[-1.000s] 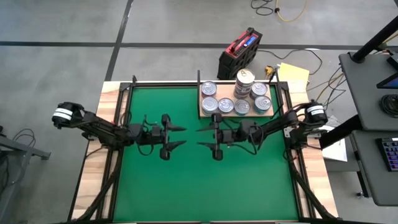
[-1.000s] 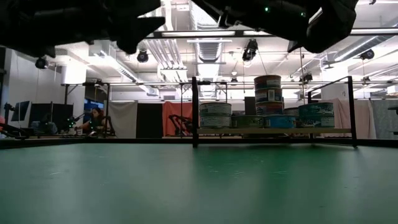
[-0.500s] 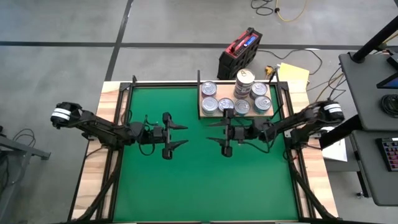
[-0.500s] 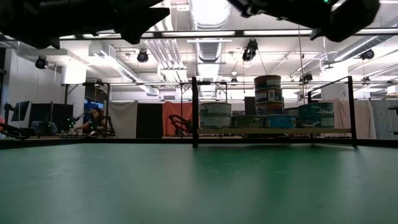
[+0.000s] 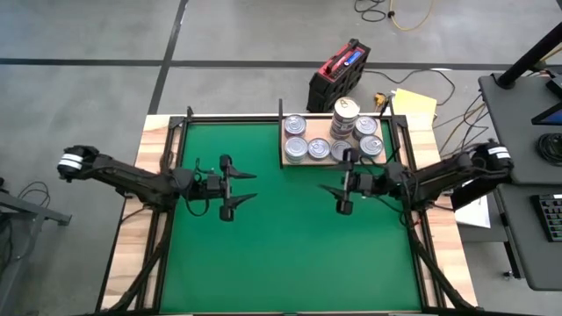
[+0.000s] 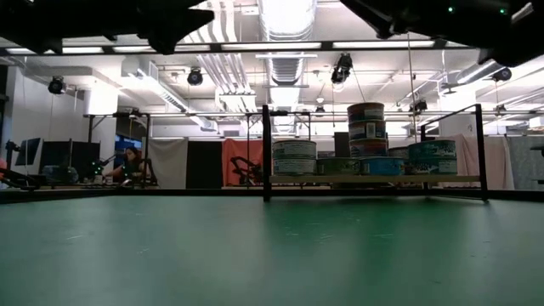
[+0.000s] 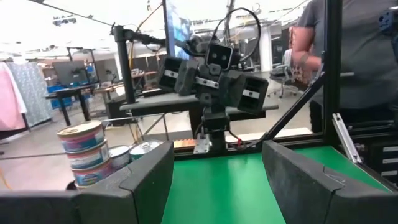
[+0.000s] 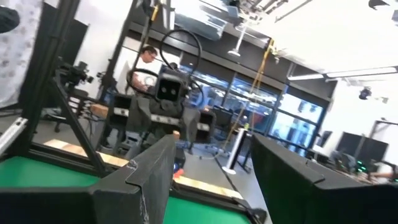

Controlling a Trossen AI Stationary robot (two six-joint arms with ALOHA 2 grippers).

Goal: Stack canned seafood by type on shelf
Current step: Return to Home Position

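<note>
The canned seafood (image 5: 318,147) stands on the shelf (image 5: 307,162), a pale wood board at the far right of the green mat. Some tins sit singly, others two high; one pile of four (image 5: 345,118) rises at the back, also seen in the low view (image 6: 365,129) and the left wrist view (image 7: 84,152). My left gripper (image 5: 253,186) hovers open over the mat's left half, pointing right. My right gripper (image 5: 323,180) hovers open just in front of the shelf, pointing left. Neither holds anything; the wrist views show empty gaps between the fingers (image 7: 217,163) (image 8: 214,155).
Black frame posts (image 6: 266,153) stand around the shelf. A red and black toolbox (image 5: 339,74) lies on the floor beyond the far edge. A person (image 7: 367,56) stands past the table's right side. Bare green mat (image 5: 281,254) spreads across the near half.
My right gripper has drawn back toward the table's right edge, away from the centre, still open and empty. My left gripper has pulled back a little toward the left edge and risen slightly. The tins have stayed in place.
</note>
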